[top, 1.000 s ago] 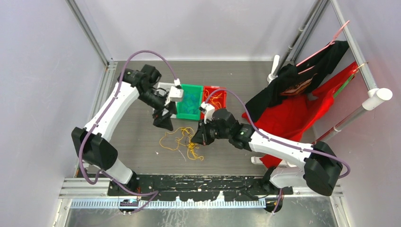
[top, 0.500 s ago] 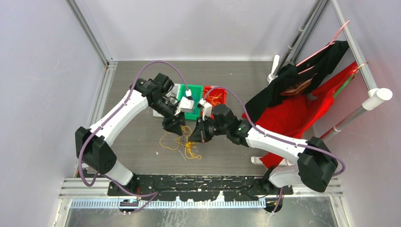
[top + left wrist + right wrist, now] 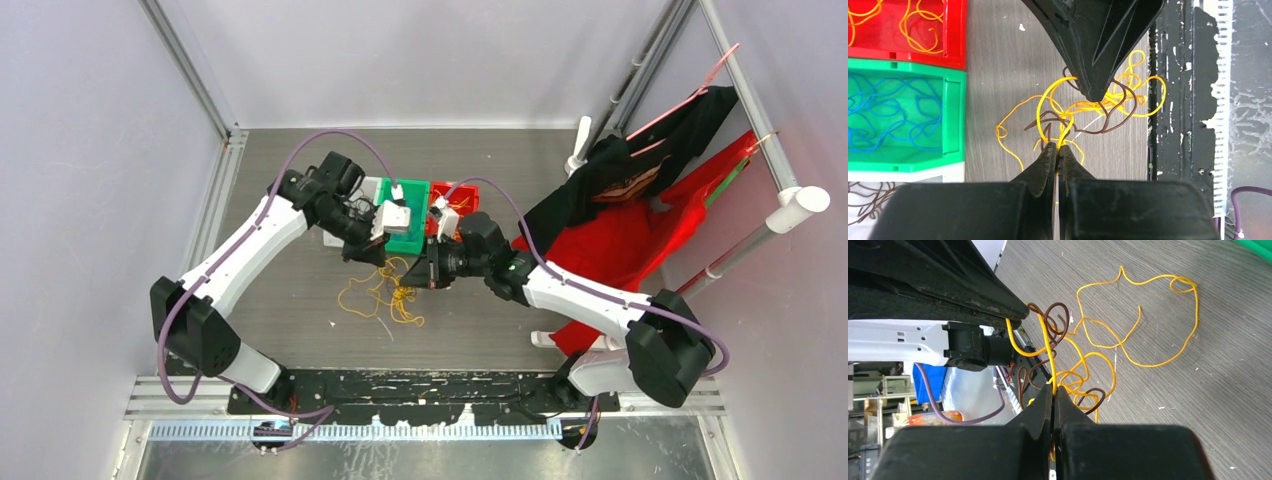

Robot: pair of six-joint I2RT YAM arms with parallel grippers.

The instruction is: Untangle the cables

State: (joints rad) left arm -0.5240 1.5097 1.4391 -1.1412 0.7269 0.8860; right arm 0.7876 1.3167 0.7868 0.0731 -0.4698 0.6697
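Note:
A tangle of yellow and dark brown cables (image 3: 385, 298) lies and hangs in front of the bins, mid table. My left gripper (image 3: 1057, 146) is shut on a yellow cable (image 3: 1066, 131) at the far side of the tangle (image 3: 1093, 107). My right gripper (image 3: 1053, 388) is shut on another stretch of yellow cable (image 3: 1048, 347), with brown loops (image 3: 1055, 315) hanging by it. The two grippers face each other tip to tip, a short way apart, over the tangle; in the top view the left gripper (image 3: 378, 257) and the right gripper (image 3: 424, 278) nearly meet. A long yellow loop (image 3: 1143, 320) trails on the table.
Three bins stand behind the tangle: a red bin (image 3: 959, 35) with yellow cables, a green bin (image 3: 953, 120) with blue ones, and a white bin (image 3: 950, 172) with brown ones. Red and black clothes (image 3: 640, 215) hang at the right. A black rail (image 3: 420, 388) runs along the near edge.
My left gripper shut on a yellow cable. My right gripper shifted back toward the bins, staying shut, and the tangle was drawn along.

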